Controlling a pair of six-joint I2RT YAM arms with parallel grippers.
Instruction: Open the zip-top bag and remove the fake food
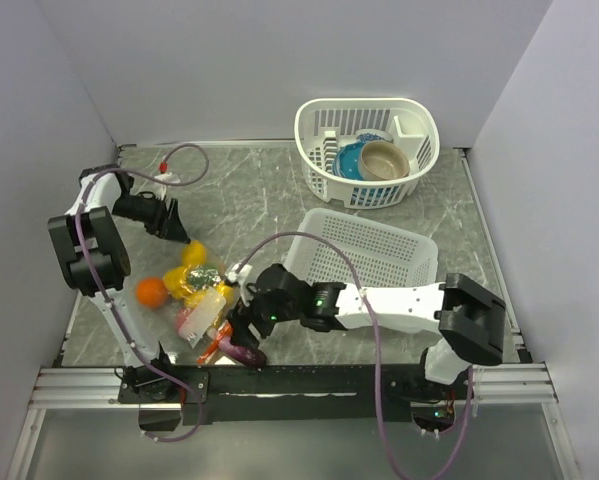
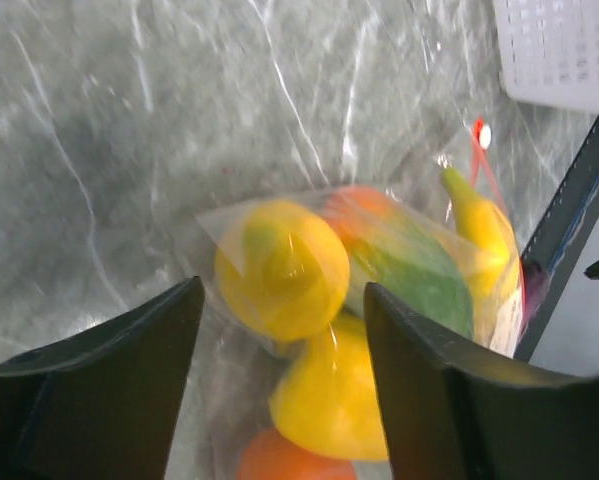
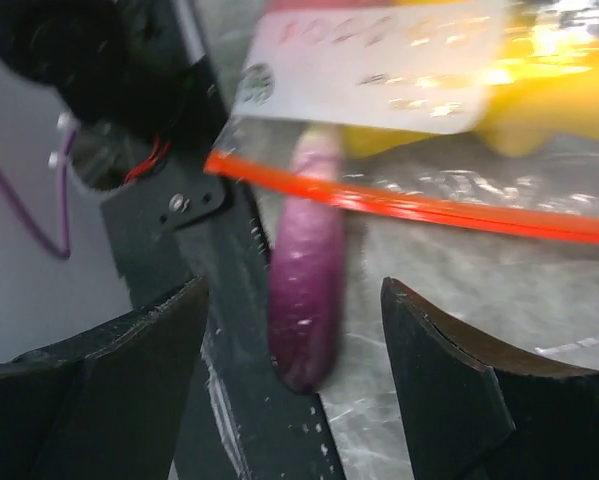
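Note:
The clear zip-top bag [image 1: 205,305] lies near the table's front left, its red-orange zipper strip [image 3: 409,205] toward the near edge. Fake food fills it: yellow pieces [image 2: 284,265], a green piece [image 2: 419,275] and a banana [image 2: 484,225]. An orange fruit [image 1: 151,291] sits at its left side. A purple eggplant [image 3: 304,300] pokes out past the zipper strip. My left gripper [image 1: 179,233] hovers open at the bag's far end, its jaws [image 2: 281,290] framing the yellow pieces. My right gripper [image 1: 242,318] is open, its jaws [image 3: 295,285] on either side of the eggplant without touching it.
A white slatted basket [image 1: 319,120] at the back holds a blue bowl [image 1: 351,160] and a tan bowl [image 1: 384,160]. A second, empty white basket [image 1: 364,250] stands just behind my right arm. A black rail [image 3: 229,300] runs along the near edge.

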